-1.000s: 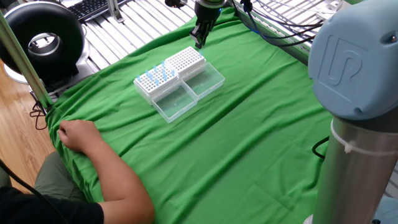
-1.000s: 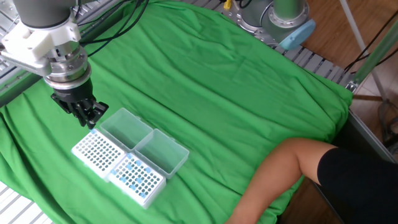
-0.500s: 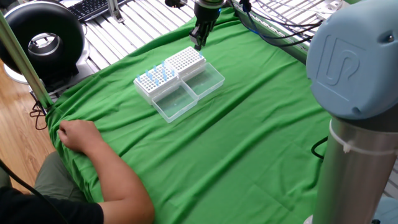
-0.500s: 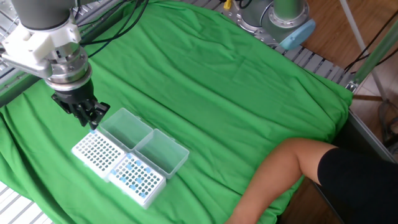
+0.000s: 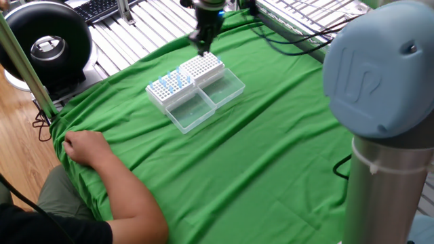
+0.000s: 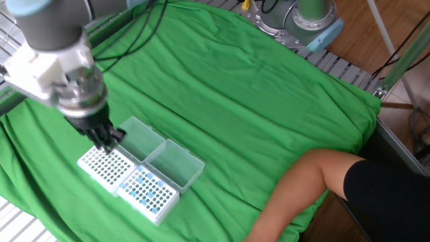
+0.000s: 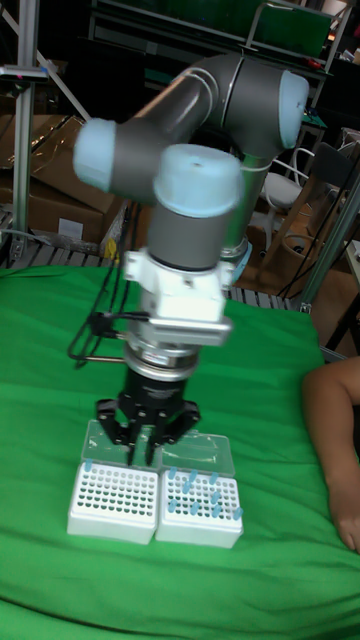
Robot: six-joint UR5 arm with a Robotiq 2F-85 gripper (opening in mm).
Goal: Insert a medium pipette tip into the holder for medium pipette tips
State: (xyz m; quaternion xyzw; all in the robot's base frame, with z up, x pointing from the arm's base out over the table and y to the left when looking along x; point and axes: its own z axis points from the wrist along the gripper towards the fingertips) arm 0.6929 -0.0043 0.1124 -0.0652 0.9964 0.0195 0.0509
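White and block-like, the holder for medium pipette tips [image 7: 112, 497] sat on your green cloth [image 6: 255, 87]. Your gripper [image 7: 146, 447] hung above its rear edge; the jaws were partly open.

Green cloth [image 5: 271, 149] open on one side, person's forearm [image 6: 302, 181] opposite – racks [image 5: 186, 78] between

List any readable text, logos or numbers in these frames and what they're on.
"UR" logo, embossed: blue joint cap of the robot arm, foreground of one fixed view.
Racks, gripper, green cloth: no markings visible.
Keyboard keys at the top edge: too small to read.
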